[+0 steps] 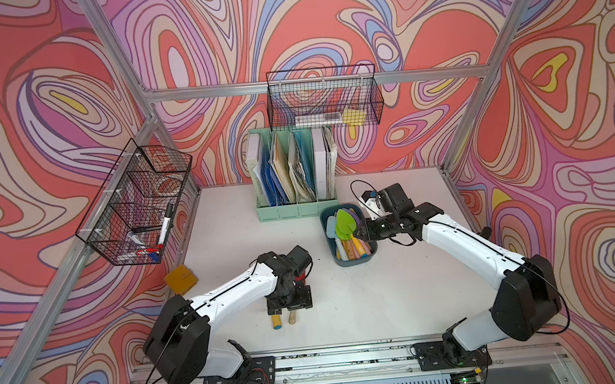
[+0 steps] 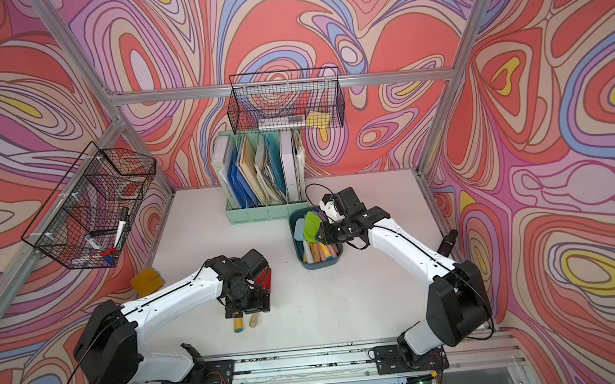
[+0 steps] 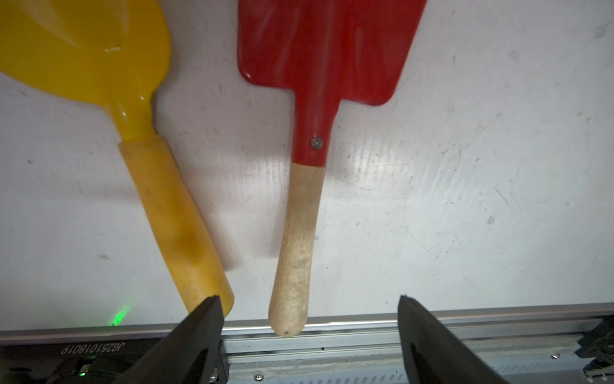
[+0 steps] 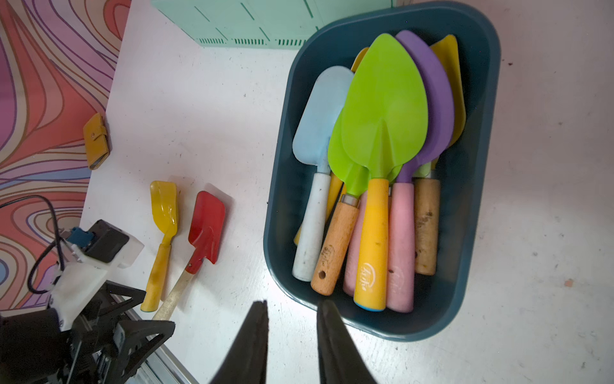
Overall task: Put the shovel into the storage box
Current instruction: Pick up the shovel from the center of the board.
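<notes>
Room for moving on white, scuffed bench point(image 4: 199, 116): wide bare stretch between storage box point(image 4: 475, 232) and 2 loose shovels, well apart from it. Lying flat toward front of bench, side by side, not touching: red shovel point(image 3: 327, 50), flat squarish blade, glossy paint, pale wooden handle fixed with 1 screw; yellow shovel point(image 3: 83, 50), shiny rounded scoop, dull yellow handle. Left pincer point(image 3: 309, 297) spread wide astride end of red handle, gaps on both sides; 1 tip close by yellow handle end, contact unclear. Right pincer point(image 4: 295, 302) parted only narrowly, empty, close to rim of box. Box of dark teal plastic, rounded corners, just beside mint-green file holder point(image 4: 249, 20), nearly full: green shovel point(image 4: 385, 109) on top, purple shovel point(image 4: 438, 99) and light-blue shovel point(image 4: 324, 109) beside it, handles of wood, pink and yellow packed closely.
</notes>
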Action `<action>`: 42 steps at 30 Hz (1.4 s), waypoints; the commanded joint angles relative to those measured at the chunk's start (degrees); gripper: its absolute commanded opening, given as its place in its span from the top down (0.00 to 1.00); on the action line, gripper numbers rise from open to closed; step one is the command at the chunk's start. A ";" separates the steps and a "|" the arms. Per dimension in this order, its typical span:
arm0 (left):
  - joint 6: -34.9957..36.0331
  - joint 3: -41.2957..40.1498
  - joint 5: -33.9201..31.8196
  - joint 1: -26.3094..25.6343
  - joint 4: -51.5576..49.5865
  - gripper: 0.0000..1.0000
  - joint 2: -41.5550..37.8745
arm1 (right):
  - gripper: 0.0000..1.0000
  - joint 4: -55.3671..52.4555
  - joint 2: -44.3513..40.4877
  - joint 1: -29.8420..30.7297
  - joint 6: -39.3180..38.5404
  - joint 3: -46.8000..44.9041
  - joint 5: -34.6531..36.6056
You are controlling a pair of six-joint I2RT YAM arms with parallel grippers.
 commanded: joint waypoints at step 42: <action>4.30 5.71 -4.74 -2.57 0.11 0.98 3.38 | 0.78 3.09 -2.01 0.65 3.87 -3.55 -0.59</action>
